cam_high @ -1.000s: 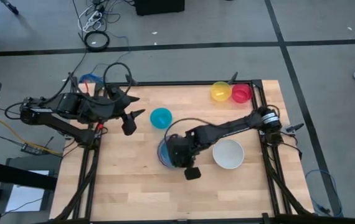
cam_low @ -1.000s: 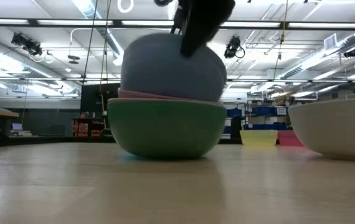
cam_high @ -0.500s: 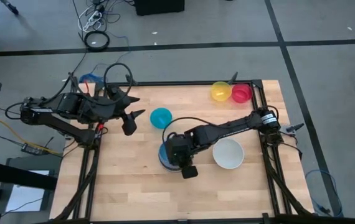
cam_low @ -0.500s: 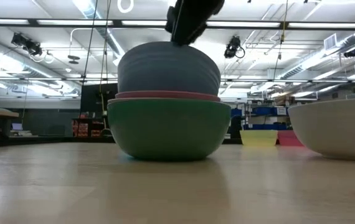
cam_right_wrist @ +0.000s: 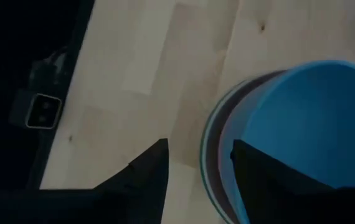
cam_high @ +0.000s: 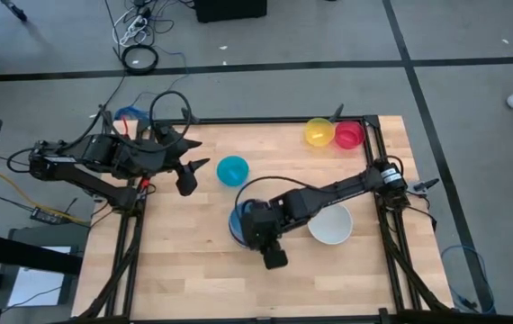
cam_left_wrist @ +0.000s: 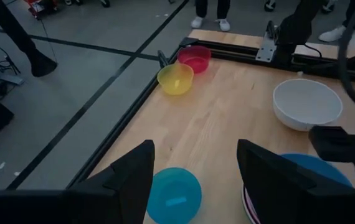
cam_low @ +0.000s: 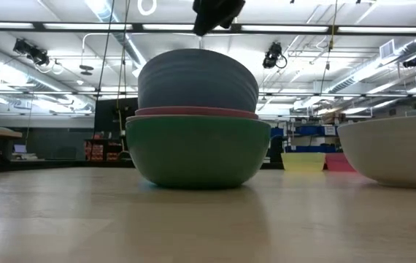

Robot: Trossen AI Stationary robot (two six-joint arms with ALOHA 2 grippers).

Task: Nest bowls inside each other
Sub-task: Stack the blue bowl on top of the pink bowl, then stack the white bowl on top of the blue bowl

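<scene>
A blue bowl [cam_low: 197, 79] sits upright in a pink bowl, and the pink bowl sits inside a green bowl [cam_low: 197, 150] that rests on the table mid-front. My right gripper [cam_low: 209, 14] hangs open just above the blue bowl [cam_right_wrist: 308, 137], clear of it; in the high view it [cam_high: 255, 223] covers the stack. At the table's left, my left gripper [cam_high: 192, 171] waits open and high. A cyan bowl [cam_high: 232, 169] stands alone behind the stack, and a white bowl [cam_high: 330, 223] stands to its right.
A yellow bowl [cam_high: 319, 132] and a red bowl [cam_high: 349, 135] stand side by side at the far right edge. Black rails [cam_high: 378, 144] frame the table. Bare wood lies in front of the stack and to its left.
My right gripper has opened, let go of the blue bowl and risen clear of it. The blue bowl, tilted a second ago, has settled level in the pink bowl.
</scene>
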